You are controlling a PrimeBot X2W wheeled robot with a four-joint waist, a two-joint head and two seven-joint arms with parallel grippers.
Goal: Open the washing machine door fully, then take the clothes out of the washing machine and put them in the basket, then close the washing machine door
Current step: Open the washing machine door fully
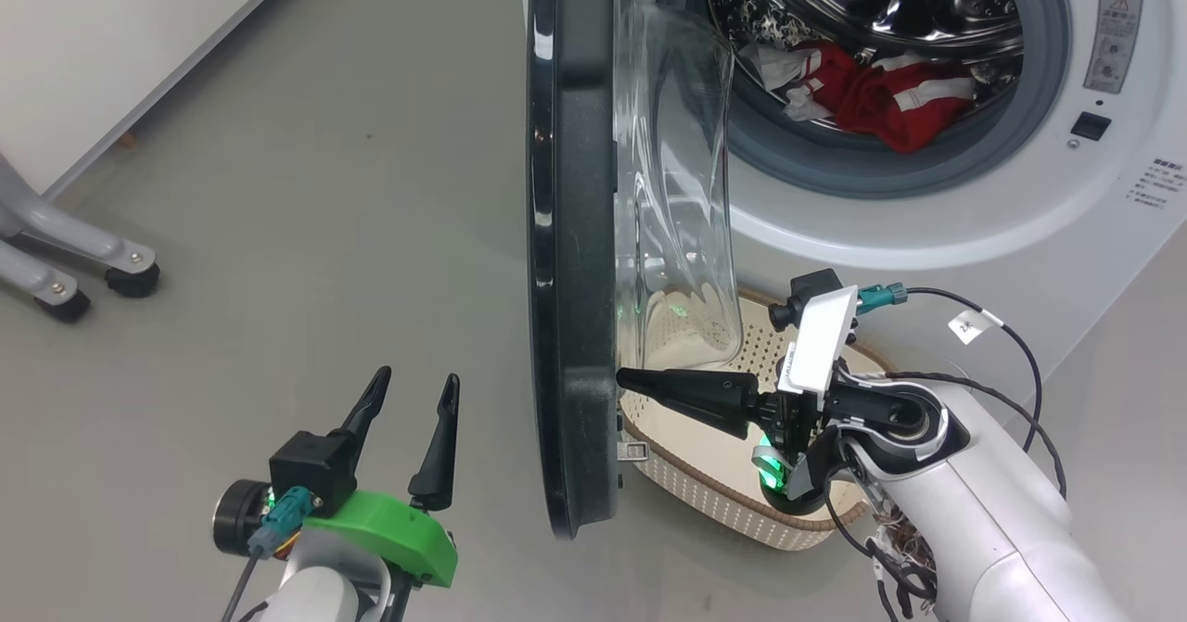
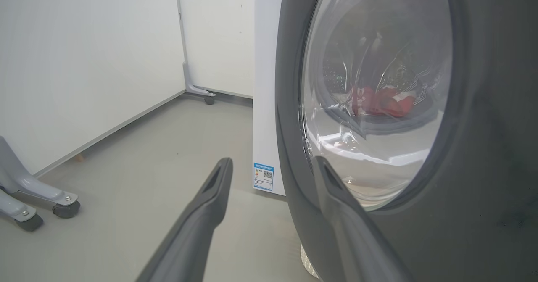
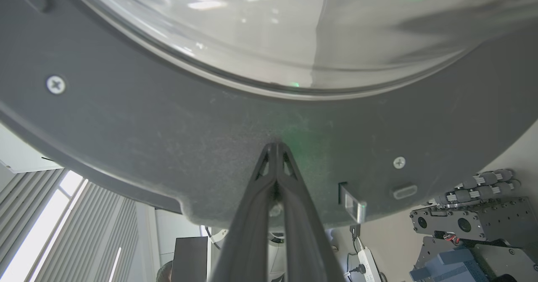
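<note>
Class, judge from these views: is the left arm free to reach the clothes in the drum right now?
Probably not. The washing machine door stands edge-on between the left end effector and the clothes; it would need swinging wider first.

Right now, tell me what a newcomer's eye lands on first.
The washing machine door dominates mid-frame, swung out edge-on with its glass bowl bulging rightward. Behind it, the red clothes lie in the open drum at upper right. Below, the shut right end effector touches its tip to the door's inner face, above the basket.
</note>
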